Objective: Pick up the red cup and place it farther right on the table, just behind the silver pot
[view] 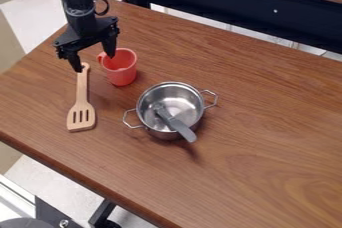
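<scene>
Hanging with jaws wide | near slotted wooden spatula [81, 106], red handled cup [122, 76] | with nothing grasped | with long grey utensil [181, 127] inside round steel pot [190, 104]

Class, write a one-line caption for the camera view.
An open black gripper hangs by a red cup and slotted spatula, near a steel pot holding a grey-handled utensil.
</scene>
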Controlling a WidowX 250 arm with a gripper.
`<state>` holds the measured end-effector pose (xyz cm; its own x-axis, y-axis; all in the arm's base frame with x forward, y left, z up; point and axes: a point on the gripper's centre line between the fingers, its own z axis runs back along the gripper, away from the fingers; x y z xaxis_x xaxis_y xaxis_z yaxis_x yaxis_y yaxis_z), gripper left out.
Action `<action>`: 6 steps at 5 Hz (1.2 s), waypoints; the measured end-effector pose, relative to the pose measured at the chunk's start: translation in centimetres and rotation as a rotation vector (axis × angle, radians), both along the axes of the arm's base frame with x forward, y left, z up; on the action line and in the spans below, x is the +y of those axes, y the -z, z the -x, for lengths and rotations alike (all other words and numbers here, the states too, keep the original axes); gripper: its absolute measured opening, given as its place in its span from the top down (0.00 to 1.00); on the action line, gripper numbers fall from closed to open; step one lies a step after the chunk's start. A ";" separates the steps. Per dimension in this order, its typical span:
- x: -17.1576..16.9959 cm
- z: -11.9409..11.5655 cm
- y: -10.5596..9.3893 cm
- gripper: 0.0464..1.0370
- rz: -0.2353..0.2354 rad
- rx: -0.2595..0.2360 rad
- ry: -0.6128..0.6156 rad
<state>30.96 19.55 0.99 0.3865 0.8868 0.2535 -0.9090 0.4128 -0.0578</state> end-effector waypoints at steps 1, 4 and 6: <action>-0.4 -0.1 1.0 0.04 0.009 0.019 0.008; -1.1 -0.5 2.5 0.35 -0.008 0.058 0.015; -1.3 -1.1 2.3 0.87 0.018 0.063 0.029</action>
